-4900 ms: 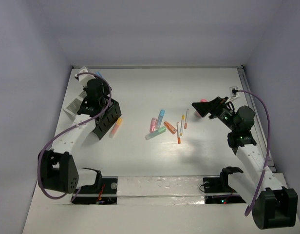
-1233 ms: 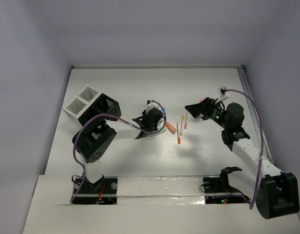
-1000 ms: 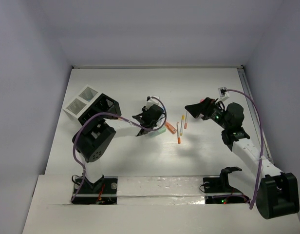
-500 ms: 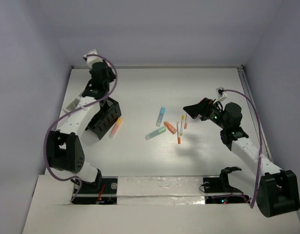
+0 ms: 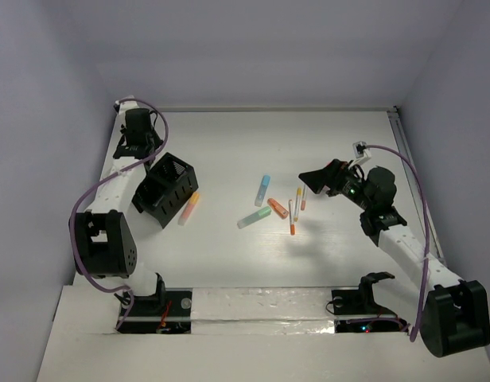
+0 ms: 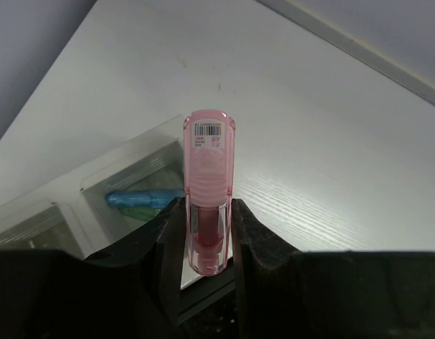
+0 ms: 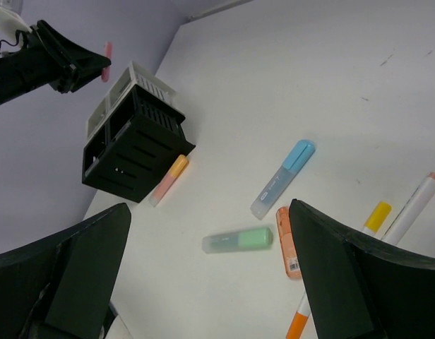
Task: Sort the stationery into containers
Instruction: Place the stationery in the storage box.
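My left gripper (image 5: 136,142) is shut on a pink marker (image 6: 209,185) and holds it upright above a white mesh cup (image 6: 131,152) at the far left. A blue marker (image 6: 136,198) and something green lie in that cup. The black slotted organiser (image 5: 165,189) stands beside it. My right gripper (image 5: 313,177) is open and empty, hovering over the loose stationery: a blue marker (image 5: 263,189), a green marker (image 5: 254,218), an orange marker (image 5: 278,208) and three thin white pens (image 5: 293,215). The pink cup is hidden.
An orange-yellow marker (image 5: 188,208) lies against the organiser's right side. The right wrist view shows the white mesh cups (image 7: 136,79) behind the organiser (image 7: 133,152). The table's back edge and left wall are close to the left gripper.
My left arm took the pink marker from the middle group and swung back to the far left, over the white cups. My right arm has hardly moved.
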{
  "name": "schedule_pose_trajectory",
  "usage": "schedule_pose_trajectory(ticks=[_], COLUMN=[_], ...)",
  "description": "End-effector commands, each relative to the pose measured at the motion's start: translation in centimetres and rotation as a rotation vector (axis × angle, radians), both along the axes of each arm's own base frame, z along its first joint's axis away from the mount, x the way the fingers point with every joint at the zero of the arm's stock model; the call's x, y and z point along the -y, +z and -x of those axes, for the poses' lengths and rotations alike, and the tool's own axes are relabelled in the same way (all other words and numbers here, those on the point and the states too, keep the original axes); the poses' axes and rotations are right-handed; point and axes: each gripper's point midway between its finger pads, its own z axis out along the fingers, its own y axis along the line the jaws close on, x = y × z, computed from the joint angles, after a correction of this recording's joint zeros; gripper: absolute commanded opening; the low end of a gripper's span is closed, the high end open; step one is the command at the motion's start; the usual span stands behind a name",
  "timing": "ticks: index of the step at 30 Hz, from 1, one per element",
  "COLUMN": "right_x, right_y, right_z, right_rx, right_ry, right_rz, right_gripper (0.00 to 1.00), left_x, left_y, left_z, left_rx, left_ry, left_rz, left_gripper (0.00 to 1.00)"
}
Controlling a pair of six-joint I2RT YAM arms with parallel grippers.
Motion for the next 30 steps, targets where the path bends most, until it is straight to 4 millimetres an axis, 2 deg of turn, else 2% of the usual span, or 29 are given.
schedule_pose_trajectory(ticks=[1, 2, 4, 10, 14, 22, 25, 30], right_x=[-0.2, 0.0, 0.1, 0.1, -0.1, 0.2, 0.3, 0.3], right_y=[2.7, 2.7, 2.4, 2.3, 2.3, 2.4, 2.3, 2.4], right_z=[-0.3, -0.5, -0.6, -0.7, -0.6, -0.7, -0.8, -0.8], right_rx=[0.084, 0.088, 0.079, 0.076, 0.072, 0.079, 0.075, 0.079], right_ry=[-0.001, -0.016, -0.021, -0.021, -0.008, -0.027, -0.035, -0.035], right_rz=[0.006, 0.012, 0.012, 0.015, 0.016, 0.027, 0.027, 0.027], right_gripper=[1.00, 1.00, 1.00, 1.00, 1.00, 1.00, 1.00, 1.00], left_x=[-2.1, -2.7, -2.7, -3.4, -3.5, -4.0, -4.3, -4.0], left_y=[1.2, 0.9, 0.0, -0.7, -1.5, -2.5, -2.5, -1.7], left_z=[0.9, 1.0, 1.2, 1.6, 1.6, 1.7, 1.8, 1.8], left_rx=[0.005, -0.005, -0.036, -0.068, -0.102, -0.147, -0.152, -0.125], left_ry=[0.062, 0.079, 0.077, 0.105, 0.106, 0.126, 0.139, 0.137], left_rz=[-0.083, -0.091, -0.091, -0.124, -0.127, -0.148, -0.163, -0.163], left_gripper=[0.13, 0.12, 0.12, 0.11, 0.06, 0.07, 0.10, 0.31])
